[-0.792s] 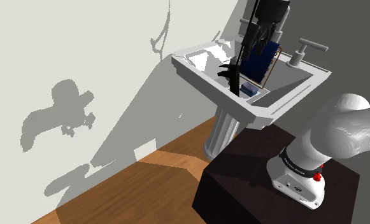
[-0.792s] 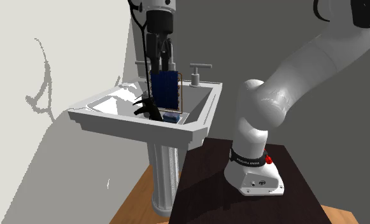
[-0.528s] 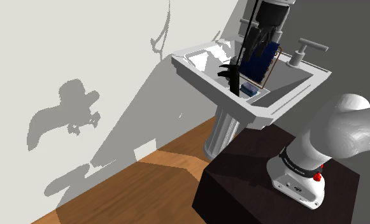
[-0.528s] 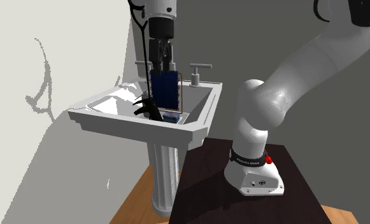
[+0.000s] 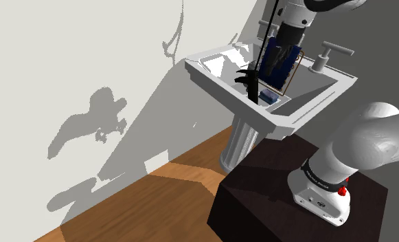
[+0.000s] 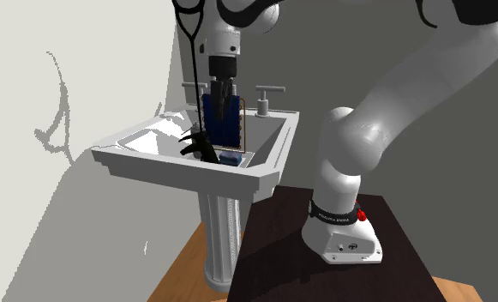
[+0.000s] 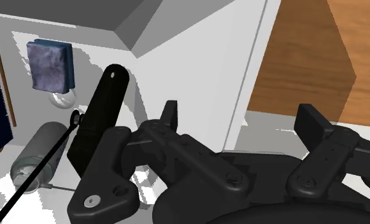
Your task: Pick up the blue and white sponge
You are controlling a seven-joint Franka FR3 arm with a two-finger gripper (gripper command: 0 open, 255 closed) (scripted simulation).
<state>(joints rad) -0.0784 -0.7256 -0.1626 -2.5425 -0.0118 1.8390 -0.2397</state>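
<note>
The sponge (image 7: 49, 65) is a small blue-grey block with a darker blue edge, lying on the white floor of the sink basin. It shows as a small blue block (image 5: 266, 95) by the basin's near rim, below the black clawed object, and likewise in the second exterior view as a blue block (image 6: 230, 159). My gripper (image 5: 276, 65) hangs over the basin, pointing down, in front of a tall dark blue panel. In the wrist view the gripper (image 7: 244, 121) is open, its fingers apart with nothing between them. The sponge lies off to the side, beyond the black object.
A white pedestal sink (image 6: 187, 167) stands against the wall. A tall dark blue panel in a brown frame (image 6: 231, 124) stands upright in the basin. A grey tap handle (image 5: 323, 58) sits on the far rim. A grey cylinder (image 7: 34, 149) lies in the basin. A thin black cable (image 6: 192, 60) hangs close to the gripper.
The gripper has come down toward the basin and now hangs in front of the blue panel. More of the arm has come into view at the top. The sponge has not moved.
</note>
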